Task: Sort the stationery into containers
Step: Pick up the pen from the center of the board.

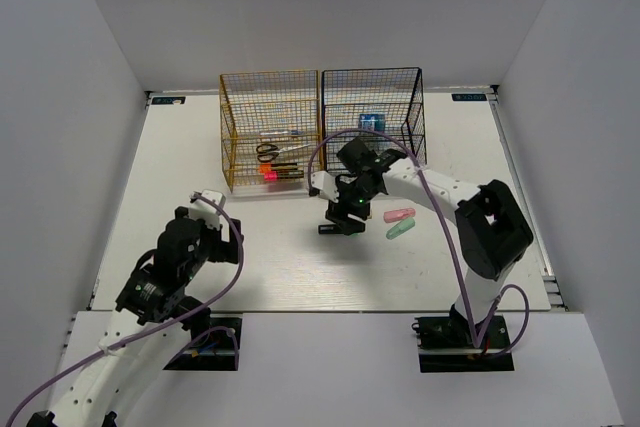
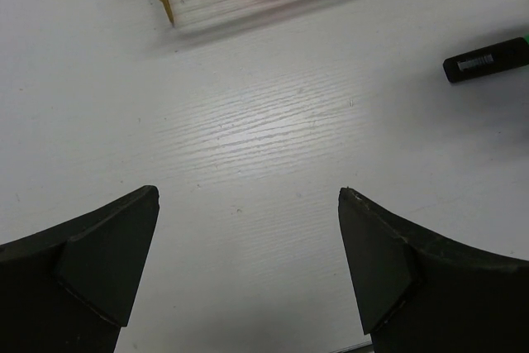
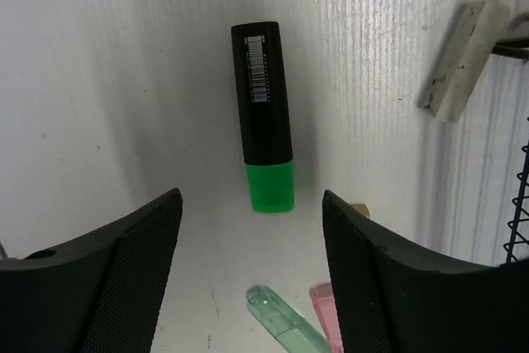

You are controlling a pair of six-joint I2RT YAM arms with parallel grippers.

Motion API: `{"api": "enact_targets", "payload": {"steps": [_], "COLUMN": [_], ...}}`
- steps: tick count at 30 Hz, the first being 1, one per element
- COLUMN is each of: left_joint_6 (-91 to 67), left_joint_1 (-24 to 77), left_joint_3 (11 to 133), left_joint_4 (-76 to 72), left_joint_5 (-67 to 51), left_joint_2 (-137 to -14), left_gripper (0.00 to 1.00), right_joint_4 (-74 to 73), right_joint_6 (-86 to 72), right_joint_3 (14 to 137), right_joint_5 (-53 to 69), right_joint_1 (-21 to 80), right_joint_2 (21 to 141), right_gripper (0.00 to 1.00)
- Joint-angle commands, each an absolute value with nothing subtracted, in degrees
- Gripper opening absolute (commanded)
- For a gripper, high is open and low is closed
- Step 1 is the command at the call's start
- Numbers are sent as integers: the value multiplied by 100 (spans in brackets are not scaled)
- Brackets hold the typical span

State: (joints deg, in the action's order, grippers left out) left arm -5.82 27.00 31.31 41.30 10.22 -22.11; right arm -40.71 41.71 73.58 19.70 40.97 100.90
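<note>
Right gripper (image 3: 250, 204) is spread wide open, hanging right over the green-ended black marker (image 3: 264, 121). The marker lies flat on the table (image 3: 99, 80), running 12-to-6 with the green cap at 6. The cap end sits between the fingers, so I'd guess it's lined up to pinch across the barrel. Mint piece (image 3: 281, 316) and pink piece (image 3: 326, 312) wait at 5 o'clock. Left gripper (image 2: 248, 196) is open too, holding nothing, off to the side. Yellow rack (image 1: 270, 132) has the scissors (image 1: 268, 152).

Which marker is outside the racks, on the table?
The green-ended marker, lying flat on the table below the open right end effector. The other markers, with reddish ends, lie inside the yellow-orange rack.
</note>
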Motion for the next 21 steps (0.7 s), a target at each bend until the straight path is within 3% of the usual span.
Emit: {"api": "enact_targets", "payload": {"steps": [1, 6, 21], "left_joint_6": [-659, -650, -615], "left_joint_1": [2672, 2689, 2698], "left_joint_3": [3050, 3024, 2980], "left_joint_4": [4025, 4026, 4060], "left_joint_5": [1020, 923, 861], "left_joint_2": [-2188, -2127, -2083], "left_gripper": [99, 99, 99], "right_joint_4": [-3595, -3323, -2971], "right_joint_6": [4034, 4148, 4254], "right_joint_3": [7225, 7014, 6944], "right_joint_5": [1557, 1451, 1169], "right_joint_1": [4192, 4254, 4350], "right_joint_2": [10169, 10362, 10890], "right_gripper": [72, 77, 75]}}
